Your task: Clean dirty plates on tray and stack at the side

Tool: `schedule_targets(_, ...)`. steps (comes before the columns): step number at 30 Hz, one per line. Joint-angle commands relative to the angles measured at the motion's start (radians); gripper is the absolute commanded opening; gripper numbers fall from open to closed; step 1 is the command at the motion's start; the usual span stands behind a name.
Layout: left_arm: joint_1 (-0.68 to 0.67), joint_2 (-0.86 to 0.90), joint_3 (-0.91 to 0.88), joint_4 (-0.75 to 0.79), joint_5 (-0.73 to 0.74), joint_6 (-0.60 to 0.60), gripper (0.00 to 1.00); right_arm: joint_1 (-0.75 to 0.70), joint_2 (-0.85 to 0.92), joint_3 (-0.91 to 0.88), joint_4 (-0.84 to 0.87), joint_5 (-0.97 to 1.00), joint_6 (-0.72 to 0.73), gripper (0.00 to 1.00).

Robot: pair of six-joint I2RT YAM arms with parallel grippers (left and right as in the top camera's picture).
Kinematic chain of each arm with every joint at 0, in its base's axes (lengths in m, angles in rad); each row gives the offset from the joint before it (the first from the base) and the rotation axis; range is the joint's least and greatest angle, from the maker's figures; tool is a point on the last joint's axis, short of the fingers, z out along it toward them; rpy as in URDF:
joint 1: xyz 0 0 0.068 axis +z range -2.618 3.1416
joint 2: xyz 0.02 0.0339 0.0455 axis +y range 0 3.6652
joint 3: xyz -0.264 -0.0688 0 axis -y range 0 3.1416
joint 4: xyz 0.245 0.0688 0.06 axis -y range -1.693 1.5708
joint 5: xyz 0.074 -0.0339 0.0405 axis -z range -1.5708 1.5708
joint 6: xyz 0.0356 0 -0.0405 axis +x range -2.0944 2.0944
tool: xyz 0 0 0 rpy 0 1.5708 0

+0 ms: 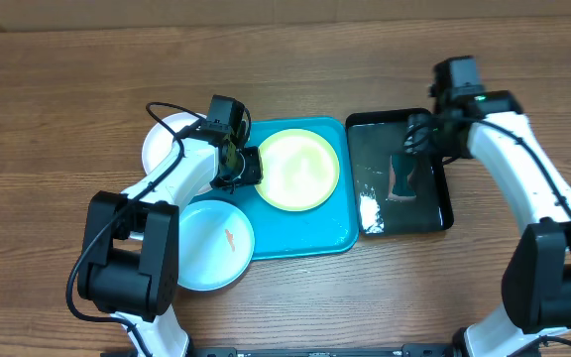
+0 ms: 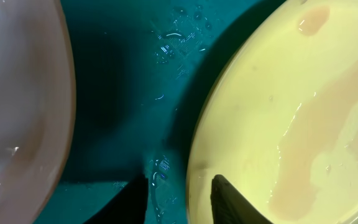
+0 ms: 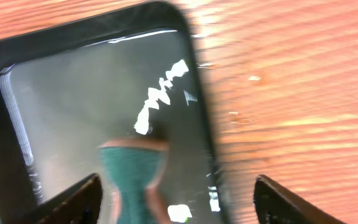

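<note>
1. Yellow plate (image 1: 297,169): on tray (image 1: 310,238), frame centre.
2. Blue plate (image 1: 214,246): at the tray's lower-left corner.
3. White plate (image 1: 162,142): upper left, on table (image 1: 57,109).
4. Left gripper (image 1: 238,164): I see fingers parted astride the yellow plate's left rim, not pinching.
5. Right gripper (image 3: 179,199): released, over black tray (image 1: 442,198) and sponge (image 1: 401,177).

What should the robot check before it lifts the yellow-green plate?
1. Left gripper straddles the rim of the yellow-green plate: ok.
2. Rim pinched tight: not ok, a gap shows beside one finger.
3. Yellow-green plate clean: not ok, a pale orange film shows.
4. Right gripper open, holding nothing: ok.
5. Light blue plate clean: not ok, orange smear.
</note>
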Motion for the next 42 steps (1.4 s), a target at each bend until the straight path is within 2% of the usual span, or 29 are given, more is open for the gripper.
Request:
schedule_targets(1, 0.0, 0.034, -0.007, 0.004, -0.009, 0.001, 0.3, -0.08, -0.01, 0.011, -0.01, -0.001, 0.048, 0.91)
schedule_targets(2, 0.0, 0.035, -0.006, 0.004, -0.008, 0.001, 0.29, -0.098, -0.01, 0.011, -0.015, -0.004, 0.051, 1.0)
schedule_targets(9, 0.0, 0.037, -0.006, 0.008, -0.006, 0.001, 0.23, -0.156, -0.01, 0.011, -0.027, -0.005, 0.05, 1.0)
schedule_targets(14, 0.0, 0.037, -0.006, 0.01, -0.006, 0.001, 0.04, -0.156, -0.01, 0.011, -0.027, -0.005, 0.05, 1.0)
schedule_targets(26, 0.013, 0.026, 0.071, -0.063, 0.006, 0.017, 0.04, -0.156, -0.01, 0.011, -0.027, -0.005, 0.05, 1.0)
schedule_targets(42, 0.015, 0.025, 0.42, -0.269, -0.018, 0.125, 0.04, -0.156, -0.01, 0.011, -0.026, -0.005, 0.05, 1.0)
